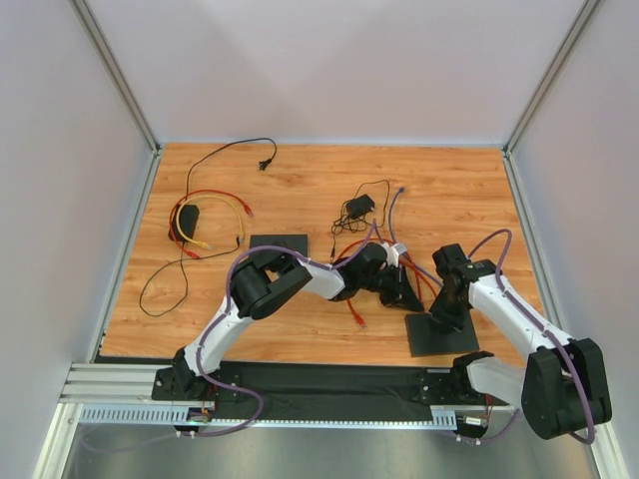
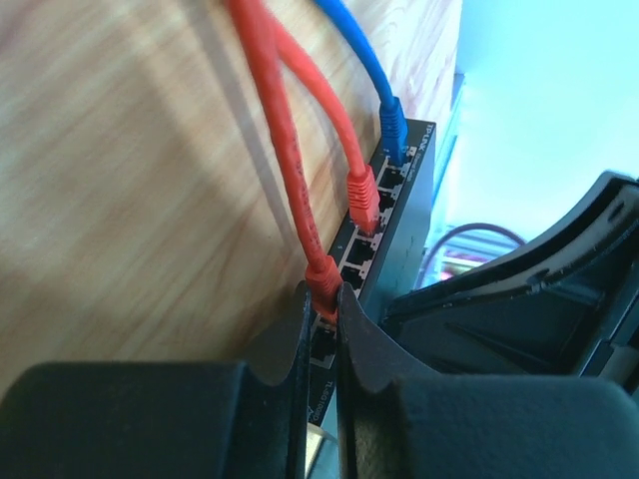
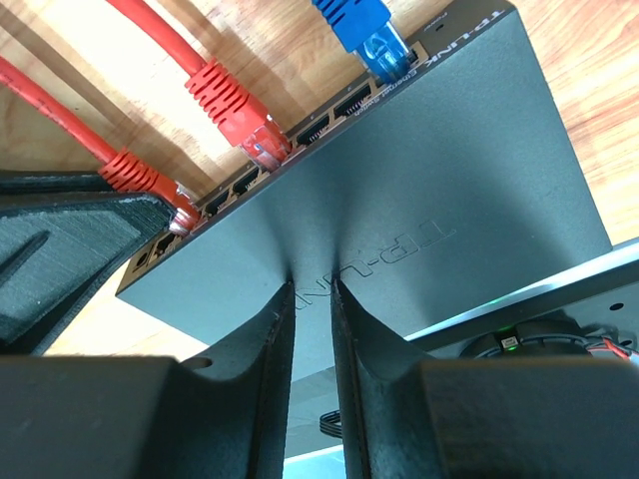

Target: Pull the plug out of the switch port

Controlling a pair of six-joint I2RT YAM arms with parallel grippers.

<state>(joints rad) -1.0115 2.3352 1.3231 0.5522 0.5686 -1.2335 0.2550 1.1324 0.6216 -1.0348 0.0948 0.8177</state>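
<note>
In the left wrist view the dark switch (image 2: 404,225) lies flat on the wood with its row of ports in view. My left gripper (image 2: 322,291) is shut on the nearest red plug (image 2: 321,274), which sits in a port. A second red plug (image 2: 361,197) and a blue plug (image 2: 392,125) fill ports farther along. My right gripper (image 3: 310,286) rests its fingertips on the switch's top face (image 3: 429,170); its jaws stand a narrow gap apart with nothing between them. The gripped red plug (image 3: 135,172) shows at the left of that view. From above, both grippers (image 1: 394,284) (image 1: 449,294) meet at the switch.
Another flat dark box lies on the wooden table. A power adapter (image 1: 359,207) lies behind the switch. A coil of red and yellow cables (image 1: 205,215) and a thin black cord (image 1: 225,155) occupy the back left. White walls enclose the table.
</note>
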